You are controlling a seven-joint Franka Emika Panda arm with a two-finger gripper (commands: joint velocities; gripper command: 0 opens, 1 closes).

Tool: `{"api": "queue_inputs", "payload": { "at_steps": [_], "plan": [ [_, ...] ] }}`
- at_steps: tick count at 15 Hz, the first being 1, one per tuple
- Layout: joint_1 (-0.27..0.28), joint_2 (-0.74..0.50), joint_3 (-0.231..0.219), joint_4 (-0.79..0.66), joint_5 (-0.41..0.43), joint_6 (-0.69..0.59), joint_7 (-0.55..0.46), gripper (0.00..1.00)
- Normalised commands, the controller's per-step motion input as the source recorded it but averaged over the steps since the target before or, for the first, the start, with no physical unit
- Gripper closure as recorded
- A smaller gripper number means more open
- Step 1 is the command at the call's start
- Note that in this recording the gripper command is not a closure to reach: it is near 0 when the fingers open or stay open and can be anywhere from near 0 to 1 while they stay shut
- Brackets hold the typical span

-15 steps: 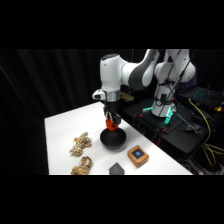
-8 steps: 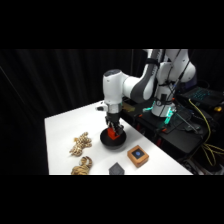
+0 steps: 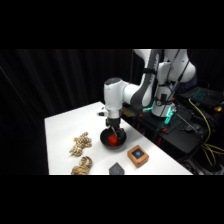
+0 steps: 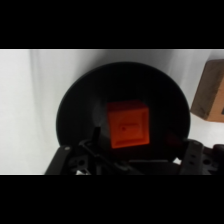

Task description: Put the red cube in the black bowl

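Change: since half a second ago the gripper [image 3: 114,134] has dropped lower, right down to the black bowl [image 3: 106,140], with the arm bent further over the table.
Cube: the red cube [image 4: 129,124] sits inside the bowl's hollow, near its middle in the wrist view.
Gripper: it is parted wide, and does not grip the cube.
Neighbours: tan block with a blue centre [image 3: 138,155] lies just beside the bowl toward the table's near right edge; dark grey flat block [image 3: 116,169] rests at the near edge; two patterned, knotted pieces [image 3: 80,144] lie left of the bowl, apart from it.
Obstruction: nothing lies between bowl and gripper.
Writing: none readable.
Surface: white table [image 3: 65,130].
Room: black curtain [image 3: 60,80] behind; cabling and green-lit gear [image 3: 167,116] to the right.
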Motion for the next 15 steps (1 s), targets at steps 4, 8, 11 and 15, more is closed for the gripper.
{"api": "queue_inputs", "payload": {
  "at_steps": [4,8,11,15],
  "plan": [
    [0.044,-0.27,-0.051,-0.05,-0.029,-0.23,0.09,0.0],
    [0.057,-0.44,-0.054,-0.04,-0.049,-0.42,0.13,0.0],
    [0.048,-0.47,-0.053,0.04,-0.095,-0.51,0.14,0.0],
    [0.017,-0.4,-0.037,0.13,-0.08,-0.54,0.12,0.0]
  ]
}}
